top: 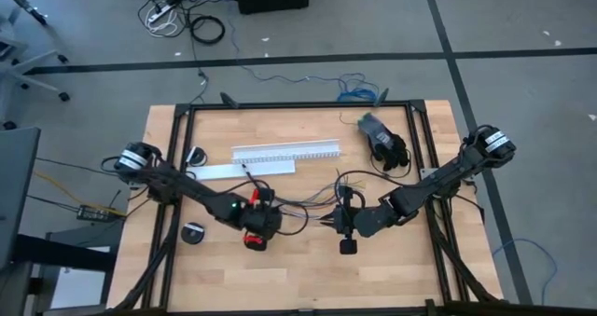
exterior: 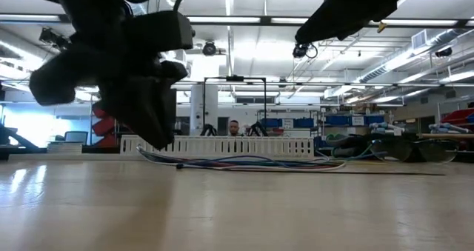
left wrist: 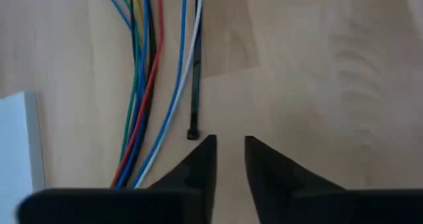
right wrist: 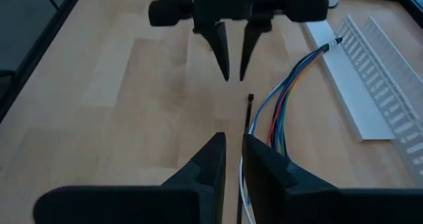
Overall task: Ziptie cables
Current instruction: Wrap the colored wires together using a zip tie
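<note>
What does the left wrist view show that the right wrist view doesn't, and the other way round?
Only the left wrist view: the left fingers from behind, slightly apart and empty, with the ziptie head just ahead of them.
Only the right wrist view: the right fingers, the left gripper facing them across the wood, and the slotted channel.
Both: the cables lying beside the ziptie on the table, neither one held.

cables [top: 308, 202]: on the table [top: 392, 269], mid-table, between the two grippers
ziptie [left wrist: 195, 85]: flat on the table, just beside the cables
channel [top: 284, 152]: far side, behind the cables
left gripper [top: 278, 213]: left of the ziptie's head
right gripper [top: 328, 223]: right, facing the left gripper
</note>
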